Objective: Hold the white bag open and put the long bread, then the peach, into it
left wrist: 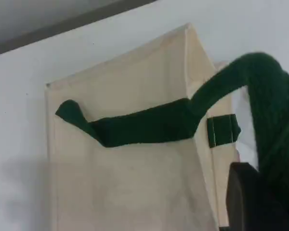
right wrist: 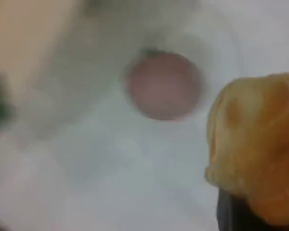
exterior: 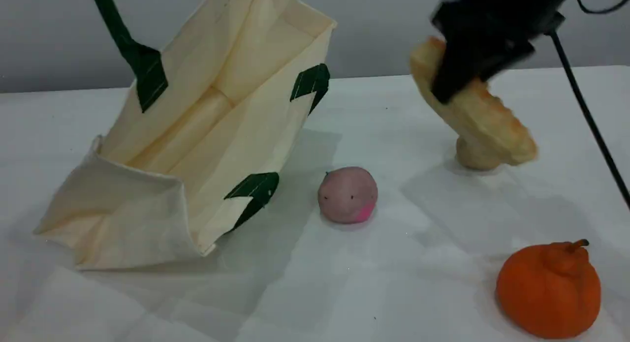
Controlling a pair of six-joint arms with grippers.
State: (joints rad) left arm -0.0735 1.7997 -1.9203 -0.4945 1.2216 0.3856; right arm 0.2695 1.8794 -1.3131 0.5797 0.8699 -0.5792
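Left side of counter (exterior: 393, 283): bag (exterior: 216, 130) lies tipped, mouth gaping toward the middle and near edge. One green handle (exterior: 118, 32) runs taut up out of the scene view's top edge. In the left wrist view that handle (left wrist: 269, 96) curves down to the left pincer (left wrist: 250, 202), which is clamped on it. Judged purpose: the upward pull lifts the top wall and props the mouth open for loading. The bag's inside looks bare.

Far right of counter: right pincer (exterior: 457, 81) is closed across the upper part of the bread (exterior: 492, 125), which hangs tilted, lower end toward the right edge and apparently off the surface. Judged: a grip near one end lets the free end lead into the mouth.

Peach (exterior: 348, 194) sits near the counter's middle, just beside the bag's mouth and not touching it, untouched, second in order. An orange fruit (exterior: 549, 288) rests at the near right corner. A beige lump (exterior: 470, 157) sits behind the bread's lower end.

Hard to read:
- Left pincer absent from scene view; only a dark tip shows in its own camera.
- Right pincer motion-blurred; jaw contact lines unclear.
- Lump mostly hidden by bread.
- Right wrist view soft: bread (right wrist: 255, 144) fills the lower right, peach (right wrist: 164, 84) a pink blur beyond.
- Whether the bread's low end clears the lump cannot be told.
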